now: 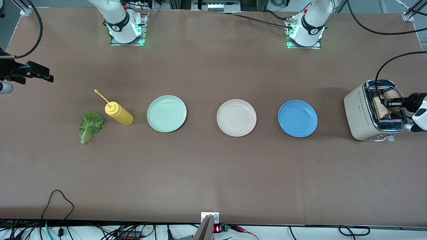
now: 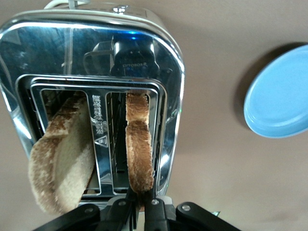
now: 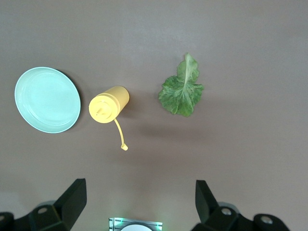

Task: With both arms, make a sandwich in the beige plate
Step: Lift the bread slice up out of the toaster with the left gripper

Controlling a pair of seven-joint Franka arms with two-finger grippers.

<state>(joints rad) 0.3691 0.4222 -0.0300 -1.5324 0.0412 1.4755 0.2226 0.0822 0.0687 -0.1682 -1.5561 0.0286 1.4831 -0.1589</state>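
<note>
My left wrist view shows what the front hides: the left pincer [image 2: 139, 204] clamped on a toast slice [image 2: 139, 149] in the toaster [image 2: 91, 29]. The right pincer [image 3: 139, 199] hangs wide over the brown table [image 1: 213, 180]; the beige plate [image 1: 236, 117] sits bare.

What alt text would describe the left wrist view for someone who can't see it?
The left gripper, jaws shut, pinches a bread slice standing in one slot of a shiny toaster; a second slice leans in the neighbouring slot. A blue plate lies on the brown table beside the toaster.

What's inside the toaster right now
Two bread slices stand in the toaster, one per slot. The left gripper is shut on the bread slice; their lower parts are hidden inside the slots.
</note>
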